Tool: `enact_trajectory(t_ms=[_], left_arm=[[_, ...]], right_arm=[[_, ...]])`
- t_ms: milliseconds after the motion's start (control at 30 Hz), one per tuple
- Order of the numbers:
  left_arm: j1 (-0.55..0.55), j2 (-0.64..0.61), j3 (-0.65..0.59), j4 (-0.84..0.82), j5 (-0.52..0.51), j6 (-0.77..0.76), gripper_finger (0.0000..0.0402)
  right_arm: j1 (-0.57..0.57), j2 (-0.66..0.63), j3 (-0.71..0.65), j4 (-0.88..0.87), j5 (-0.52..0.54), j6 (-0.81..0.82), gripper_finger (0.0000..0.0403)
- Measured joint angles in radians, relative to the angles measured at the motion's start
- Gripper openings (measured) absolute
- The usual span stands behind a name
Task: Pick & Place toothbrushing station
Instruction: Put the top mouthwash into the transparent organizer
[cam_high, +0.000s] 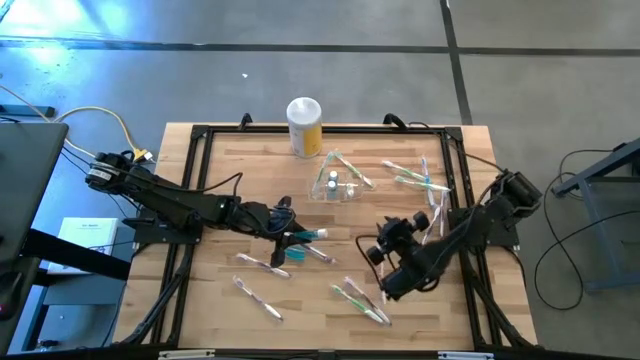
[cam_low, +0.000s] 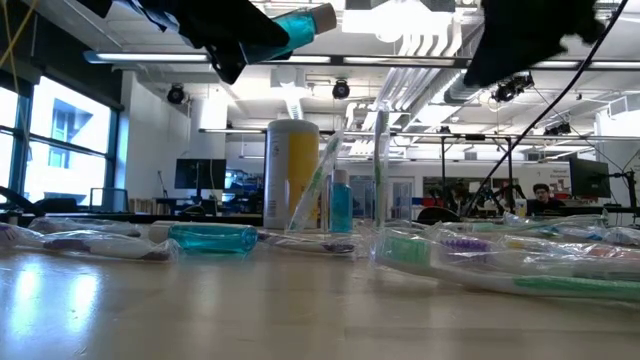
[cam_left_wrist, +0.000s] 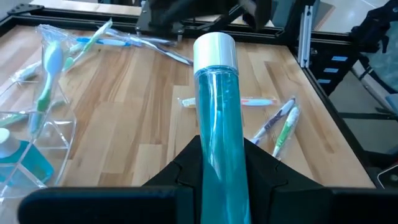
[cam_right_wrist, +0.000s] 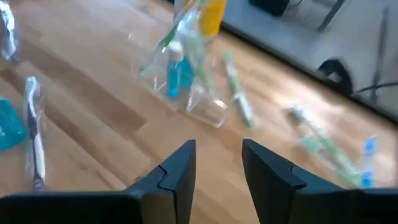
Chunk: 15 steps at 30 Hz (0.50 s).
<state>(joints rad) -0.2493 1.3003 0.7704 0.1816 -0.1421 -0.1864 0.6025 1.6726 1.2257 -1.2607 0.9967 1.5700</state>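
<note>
Teal liquid in a clear cylindrical bottle with a white cap (cam_left_wrist: 216, 118) is what we've got clamped in the left gripper (cam_high: 288, 237), lifted off the wooden tabletop (cam_high: 230, 170) near mid-table, and in the low view the bottle hangs well above the surface. Our target, the small see-through plastic toothbrushing station (cam_high: 337, 185), sits toward the back of the table, just beside the taller yellow canister with the white lid (cam_high: 304, 126), and it already has a toothbrush and a small blue bottle in it. Packaged toothbrushes (cam_high: 362, 299) lie scattered all over the place. The right gripper (cam_right_wrist: 217, 163) hangs over the table nearer the front right, fingers parted with nothing between them, looking toward the station. We'd say we're mid-carry: bottle picked, not yet placed. Next move probably calls for keeping the left arm still and bringing the right gripper in toward the held bottle, then tipping the bottle upright and lowering it into a free compartment without knocking that light holder over.
</note>
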Motion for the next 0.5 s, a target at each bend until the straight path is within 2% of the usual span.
enact_trajectory(t_ms=[67, 300, 400, 500], left_arm=[[0.0, 0.0, 0.0, -0.006, 0.0, 0.0, 0.0061], [0.0, 0.0, 0.0, -0.006, 0.0, -0.001, 0.0061], [0.0, 0.0, 0.0, -0.006, 0.0, -0.001, 0.0061], [0.0, 0.0, 0.0, -0.006, 0.0, -0.001, 0.0061]], right_arm=[[-0.028, -0.026, -0.063, 0.195, -0.026, -0.127, 0.0123], [-0.107, -0.126, -0.25, 0.974, -0.192, -0.735, 0.01], [-0.127, -0.155, -0.302, 1.189, -0.227, -0.89, 0.0092], [-0.143, -0.165, -0.34, 1.309, -0.278, -1.005, 0.009]])
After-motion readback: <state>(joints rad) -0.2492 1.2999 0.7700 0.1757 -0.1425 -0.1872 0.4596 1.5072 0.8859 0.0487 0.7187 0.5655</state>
